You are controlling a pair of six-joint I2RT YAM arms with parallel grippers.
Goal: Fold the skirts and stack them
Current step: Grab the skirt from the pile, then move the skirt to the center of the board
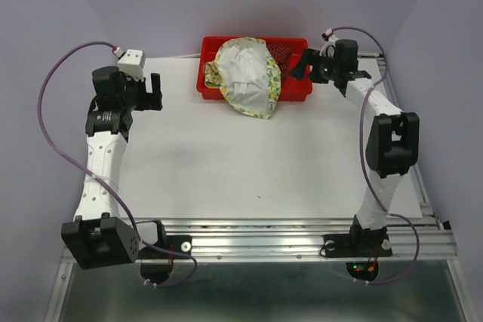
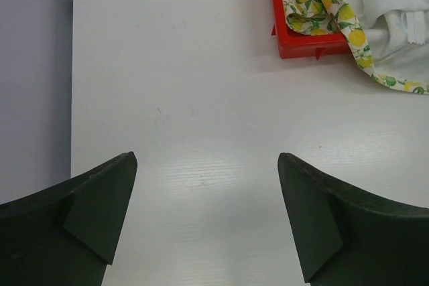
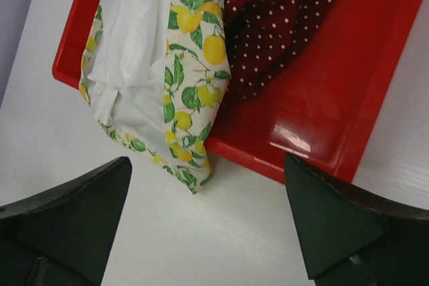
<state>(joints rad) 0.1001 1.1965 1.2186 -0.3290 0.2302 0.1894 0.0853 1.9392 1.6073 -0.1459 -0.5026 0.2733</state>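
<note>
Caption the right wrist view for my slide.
Open right gripper looks down on the red tray: lemon skirt spilling over its rim, dark red dotted skirt beside it inside.

On the white surface [image 3: 201, 246], a shallow red plastic tray [image 3: 335, 92]. Inside it, a crumpled dark red cloth skirt with tiny white dots [image 3: 268, 25]. Touching it, a cream cloth skirt with yellow lemons and green leaves [image 3: 194, 65], white lining showing, hanging over the tray's rim onto the surface. Down low, the right end effector [image 3: 208, 161], black fingers [image 3: 74, 219] spread wide.

Cream skirt [image 3: 194, 65] shows yellow lemons and green leaves; dark red skirt [image 3: 281, 18], white dots; red tray [image 3: 335, 98].
</note>
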